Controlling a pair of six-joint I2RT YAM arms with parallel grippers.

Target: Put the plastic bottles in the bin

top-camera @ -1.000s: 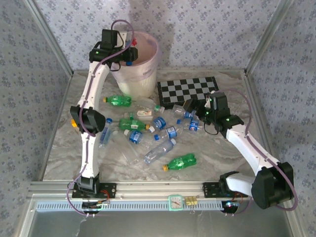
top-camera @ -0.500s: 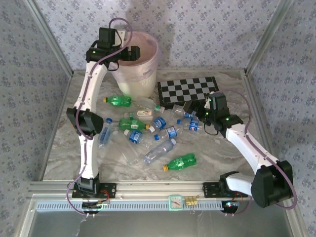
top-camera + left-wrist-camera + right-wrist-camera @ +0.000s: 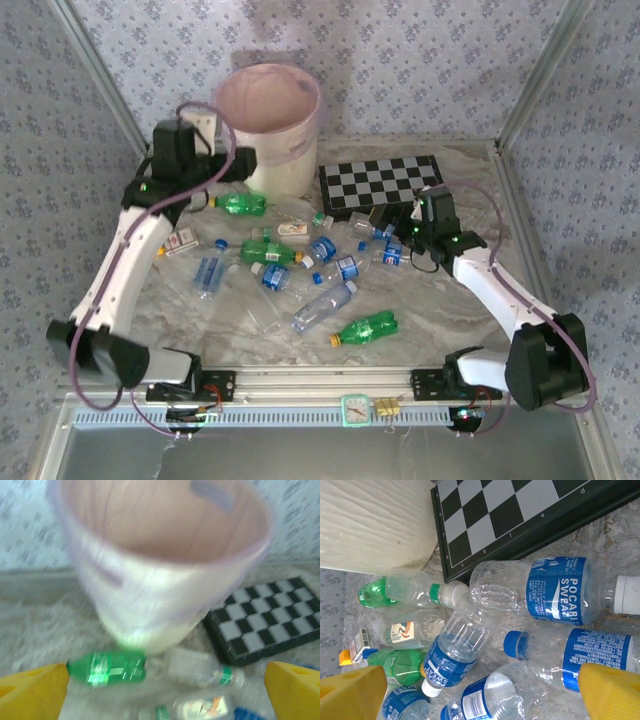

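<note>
**Left hand** [image 3: 164, 692]: standing spread wide, its yellow fingertips at both lower corners of the wrist view, gripping nothing. A second ago it was hanging over the rim of the bin [image 3: 285, 165], pinching a blue-capped bottle. It is now sitting higher and drawn back to the bin's left, with the arm's elbow swung out toward the near left corner of the counter [image 3: 420, 330].

**Bin:** standing upright at the far edge, its pink liner folding over the rim. What is lying inside cannot be told.

**Right hand** [image 3: 392, 225]: hovering spread over bottles beside the chessboard [image 3: 380, 185], scarcely shifted since a second ago.

**Plastic bottles** [image 3: 322, 305]: lying scattered across the middle of the counter, unmoved.
- A green bottle [image 3: 240, 204] is lying just in front of the bin.
- A second green bottle [image 3: 365, 327] is lying nearest the arm bases.
- Blue-labelled bottles [image 3: 555, 595] are crowding under the right hand, one lying against the chessboard's edge.

**Small carton** [image 3: 180, 242]: showing at the left, where the arm was standing before.
</note>
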